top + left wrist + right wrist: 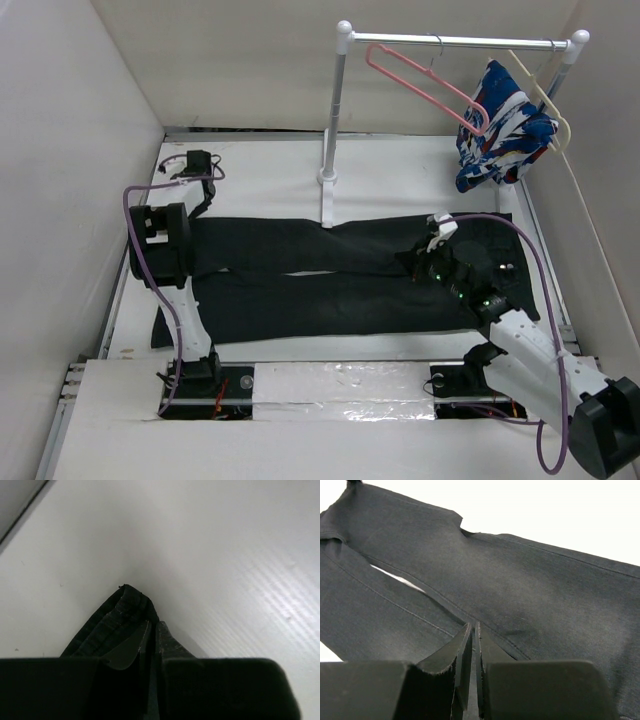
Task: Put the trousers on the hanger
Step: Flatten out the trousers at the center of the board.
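Observation:
The black trousers (pixel 330 285) lie flat across the table, legs to the left and waist to the right. My left gripper (pixel 197 160) is at the far left, shut on a peaked corner of black fabric (pixel 125 607) that sticks out past its fingertips (pixel 152 624). My right gripper (pixel 437 232) is raised over the crotch area. Its jaws (pixel 473 625) are shut and empty, their tips above the fabric (pixel 520 580) at the inner seam. The pink hanger (pixel 420 80) hangs on the rail at the back, apart from both grippers.
A white rail stand (pixel 335 120) stands behind the trousers, its post just beyond the upper leg. A cream hanger (pixel 548 100) with a blue, white and red garment (pixel 503 130) hangs at the rail's right end. Walls close in the left, back and right.

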